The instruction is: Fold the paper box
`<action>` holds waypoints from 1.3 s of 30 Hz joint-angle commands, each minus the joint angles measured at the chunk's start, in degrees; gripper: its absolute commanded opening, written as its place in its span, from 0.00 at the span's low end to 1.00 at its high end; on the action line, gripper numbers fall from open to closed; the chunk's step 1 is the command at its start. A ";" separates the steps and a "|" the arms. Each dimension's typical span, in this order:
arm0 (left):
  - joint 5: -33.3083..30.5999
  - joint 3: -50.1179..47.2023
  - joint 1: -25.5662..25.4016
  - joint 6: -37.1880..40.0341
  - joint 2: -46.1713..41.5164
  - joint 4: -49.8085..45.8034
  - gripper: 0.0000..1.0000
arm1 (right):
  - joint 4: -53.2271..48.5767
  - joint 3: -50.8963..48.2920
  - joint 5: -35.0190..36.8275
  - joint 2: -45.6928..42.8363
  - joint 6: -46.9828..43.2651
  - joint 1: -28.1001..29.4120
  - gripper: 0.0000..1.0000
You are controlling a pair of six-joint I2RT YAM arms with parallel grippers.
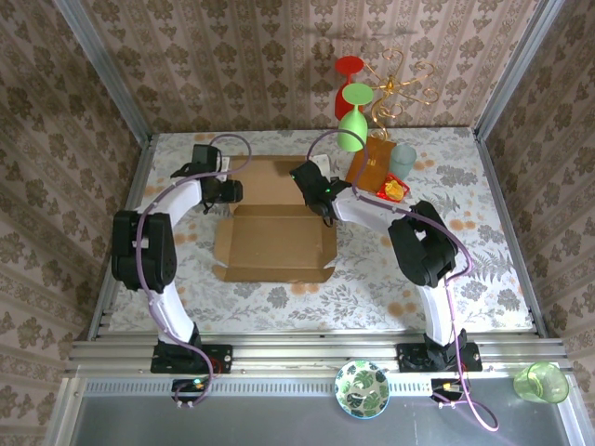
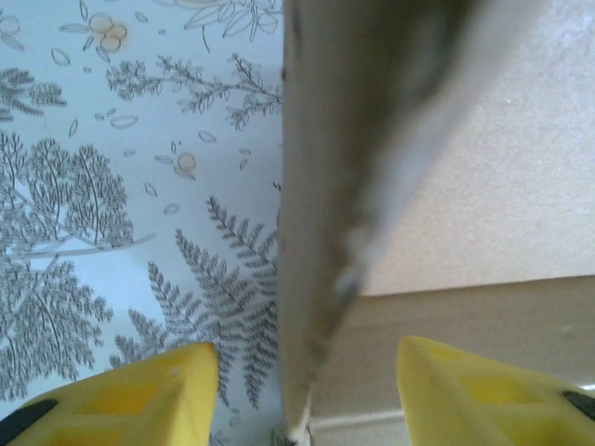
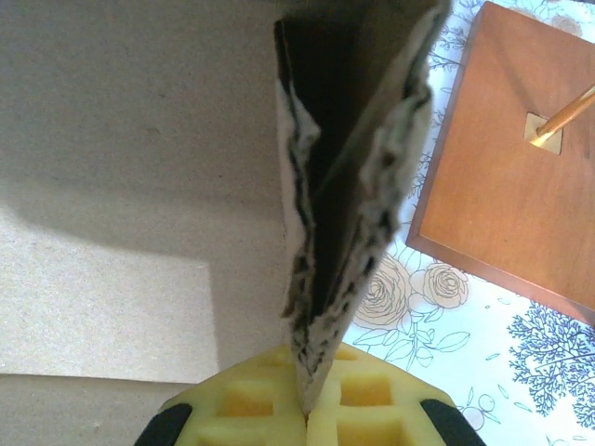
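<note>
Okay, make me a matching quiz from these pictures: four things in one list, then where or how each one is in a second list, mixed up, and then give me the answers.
Things
1. left gripper
2. right gripper
3. green cup
4. wooden base

Place or state
A. shut on a raised flap of the paper box
B. near right corner of the top view, well away from the box
C. open, one finger on either side of a box wall
D. lying flat just right of the pinched flap

Pairs: 1-C, 2-A, 3-B, 4-D
</note>
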 commanded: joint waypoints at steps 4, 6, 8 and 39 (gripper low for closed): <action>-0.98 3.54 0.47 1.48 5.92 -1.11 0.30 | -4.11 2.85 -2.01 2.10 -0.60 -0.56 0.00; -2.17 3.85 0.47 0.88 6.34 -0.62 0.12 | -4.71 3.56 -2.43 2.36 -0.51 -0.65 0.00; -3.37 4.40 0.38 0.20 6.73 -1.14 0.00 | -6.12 4.75 -2.71 2.85 -0.56 -0.74 0.00; -9.91 5.06 -2.16 -1.96 4.20 -14.68 0.00 | -13.76 9.47 -10.15 4.39 6.33 -3.63 0.26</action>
